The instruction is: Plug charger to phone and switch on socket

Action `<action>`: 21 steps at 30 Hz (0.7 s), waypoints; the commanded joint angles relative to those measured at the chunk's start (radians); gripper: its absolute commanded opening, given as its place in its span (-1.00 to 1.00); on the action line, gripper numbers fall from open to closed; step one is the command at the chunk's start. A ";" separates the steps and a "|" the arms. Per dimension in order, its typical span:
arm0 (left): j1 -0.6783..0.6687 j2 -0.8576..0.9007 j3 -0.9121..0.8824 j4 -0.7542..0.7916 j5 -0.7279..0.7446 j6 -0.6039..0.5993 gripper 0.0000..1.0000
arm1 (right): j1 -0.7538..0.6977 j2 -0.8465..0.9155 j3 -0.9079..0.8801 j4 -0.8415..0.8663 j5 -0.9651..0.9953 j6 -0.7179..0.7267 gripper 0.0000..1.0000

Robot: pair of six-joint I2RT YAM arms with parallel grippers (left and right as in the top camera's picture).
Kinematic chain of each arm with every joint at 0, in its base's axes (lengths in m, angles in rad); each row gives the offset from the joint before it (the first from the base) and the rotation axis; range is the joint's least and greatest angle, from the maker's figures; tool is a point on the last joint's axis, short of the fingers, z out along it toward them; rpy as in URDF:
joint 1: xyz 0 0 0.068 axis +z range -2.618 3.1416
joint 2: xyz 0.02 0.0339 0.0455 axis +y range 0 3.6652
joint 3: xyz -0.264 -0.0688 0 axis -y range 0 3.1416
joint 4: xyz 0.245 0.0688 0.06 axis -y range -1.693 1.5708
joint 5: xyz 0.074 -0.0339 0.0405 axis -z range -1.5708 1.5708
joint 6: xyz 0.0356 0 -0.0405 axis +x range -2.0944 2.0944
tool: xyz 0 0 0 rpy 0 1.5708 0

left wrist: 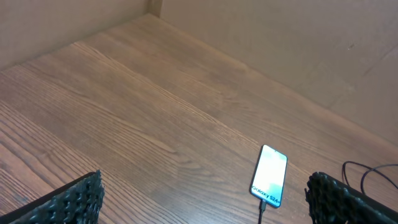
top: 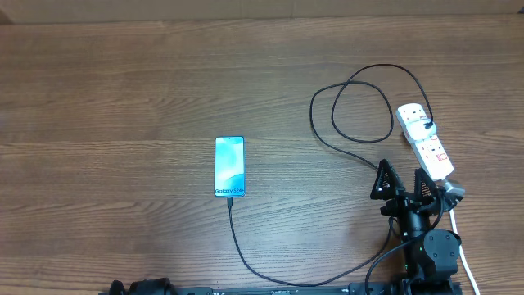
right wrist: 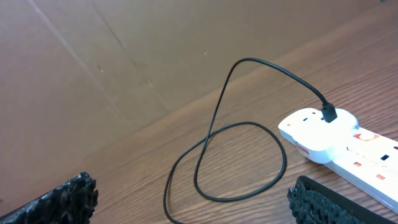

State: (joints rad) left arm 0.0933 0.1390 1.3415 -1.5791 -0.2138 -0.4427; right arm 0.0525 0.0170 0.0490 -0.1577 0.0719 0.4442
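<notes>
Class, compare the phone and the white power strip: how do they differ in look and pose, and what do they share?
Colour: the phone shows a light blue screen; the power strip is white with red switches. Pose: the phone lies squarely aligned with the table; the power strip lies slanted, far right. Shared: both lie flat on that wooden table, with the black cable reaching one end of each.
</notes>
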 commanded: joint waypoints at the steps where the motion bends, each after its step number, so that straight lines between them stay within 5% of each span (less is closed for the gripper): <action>1: 0.006 -0.011 0.002 0.005 -0.006 -0.010 0.99 | -0.002 -0.006 -0.039 0.083 0.013 -0.001 1.00; 21: 0.006 -0.011 0.002 0.005 -0.006 -0.010 1.00 | -0.002 -0.013 -0.043 0.093 0.005 -0.001 1.00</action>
State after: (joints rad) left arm 0.0933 0.1390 1.3415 -1.5791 -0.2138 -0.4427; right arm 0.0525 0.0158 0.0185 -0.0734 0.0708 0.4442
